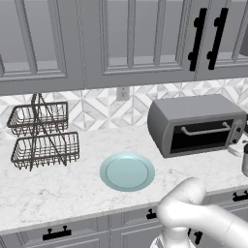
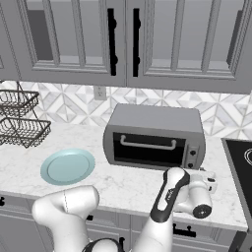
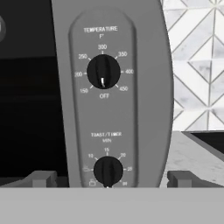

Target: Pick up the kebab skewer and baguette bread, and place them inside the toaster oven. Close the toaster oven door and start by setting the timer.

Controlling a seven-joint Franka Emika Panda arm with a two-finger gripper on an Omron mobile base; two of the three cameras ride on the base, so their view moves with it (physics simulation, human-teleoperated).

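Observation:
The toaster oven (image 1: pixel 193 121) (image 2: pixel 152 130) stands at the back of the counter. Its toaster oven door (image 2: pixel 147 147) is shut, with the silvery bar handle (image 2: pixel 147 144) across the dark glass. My gripper (image 2: pixel 205 176) hovers just in front of the control strip (image 3: pixel 109 100) at the oven's right end. In the hand view my gripper (image 3: pixel 113 179) is open, its fingertips (image 3: pixel 41 178) spread to either side of the lower timer knob (image 3: pixel 108 170). The temperature knob (image 3: pixel 103 71) above it points to OFF. The kebab skewer and baguette bread are out of view.
A pale blue plate (image 1: pixel 127 171) (image 2: pixel 67 166) lies on the marble counter left of the oven. A two-tier wire basket rack (image 1: pixel 41 135) stands at the far left. A black cooktop (image 2: pixel 241 157) borders the counter on the right. Wall cabinets hang overhead.

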